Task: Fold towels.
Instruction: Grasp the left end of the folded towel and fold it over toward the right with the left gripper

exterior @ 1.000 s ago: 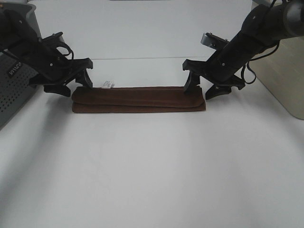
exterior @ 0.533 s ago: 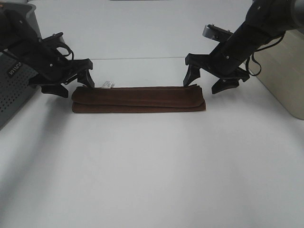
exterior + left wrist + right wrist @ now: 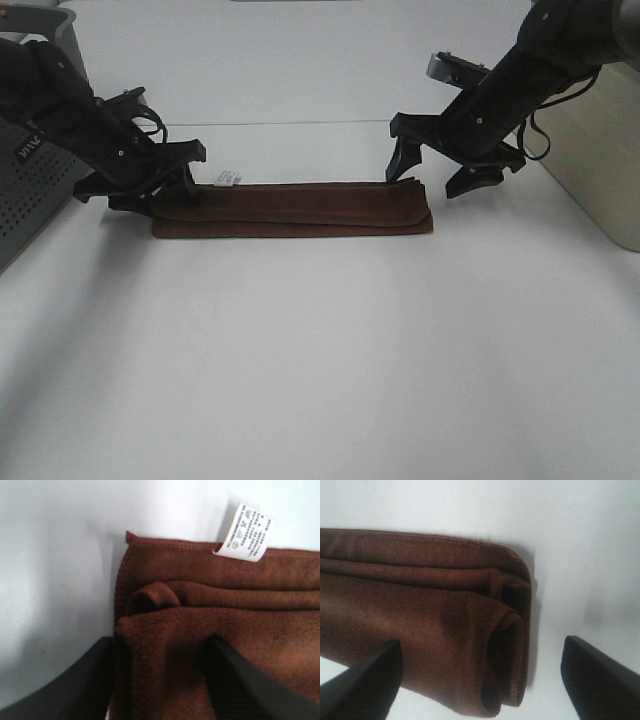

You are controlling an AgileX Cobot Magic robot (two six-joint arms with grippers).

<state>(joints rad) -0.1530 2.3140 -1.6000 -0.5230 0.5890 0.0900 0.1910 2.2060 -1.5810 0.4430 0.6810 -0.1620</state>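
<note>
Two tools, one towel in play.

Left end: your left tool (image 3: 150, 192) sits low at the left short end of the towel (image 3: 300, 208). Its jaws stand partly apart, with one finger (image 3: 80, 690) on the bare table (image 3: 320, 350) just beside the towel's edge and the other pressed onto the top layer. Cloth lies between them, and neither view lets you tell whether it is pinched. The white tag (image 3: 245, 532) sticks out at the towel's far left corner, clear of the fingers.

Middle: the towel lies crosswise toward the table's far edge, roughly centred between the left and right edges. It is already folded lengthwise into a long narrow strip of several layers, edges fairly even.

Right end: your right tool (image 3: 430, 180) hangs just above the right short end, jaws spread wide, nothing in them.

Progress, as judged: lengthwise folds done, crosswise folding not begun, strip at full length. The likely next step is to take the ends and bring one over to the other. Watch the loose inner layer at the left end, which could slip out of a shallow grip.
</note>
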